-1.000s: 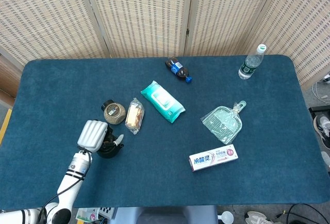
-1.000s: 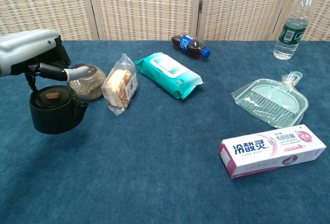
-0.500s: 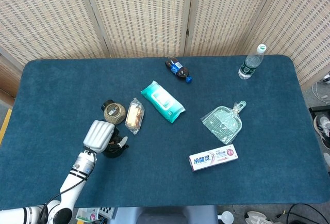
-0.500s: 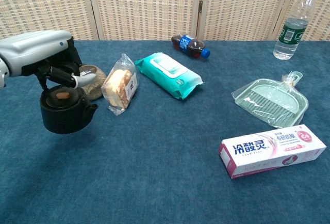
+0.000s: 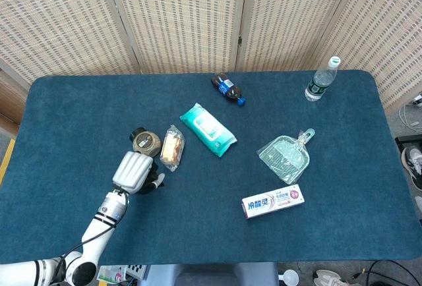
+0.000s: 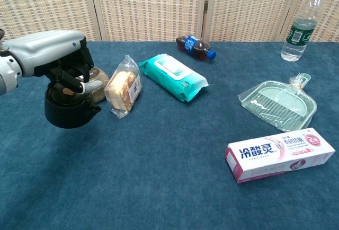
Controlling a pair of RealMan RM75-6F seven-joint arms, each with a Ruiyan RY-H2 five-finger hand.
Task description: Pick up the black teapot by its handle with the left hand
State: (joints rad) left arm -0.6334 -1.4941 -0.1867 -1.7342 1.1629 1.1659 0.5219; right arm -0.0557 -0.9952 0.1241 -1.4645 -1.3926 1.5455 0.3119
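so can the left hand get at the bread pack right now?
Probably not: the left hand already grips the teapot by its handle. The bread pack lies just beside it with nothing between, but the fingers are occupied.

**Woven screen behind a blue-covered worktop**

A folding screen (image 5: 184,16) of pale woven panels in light wooden frames stands along the far side and angles in at both ends. The worktop (image 5: 316,233) wears a dark blue, felt-like cover with rounded corners. At the right edge, grey floor (image 5: 403,124) shows, with cables and shoes (image 5: 413,162) lying on it. The light is even and soft, with faint shadows.
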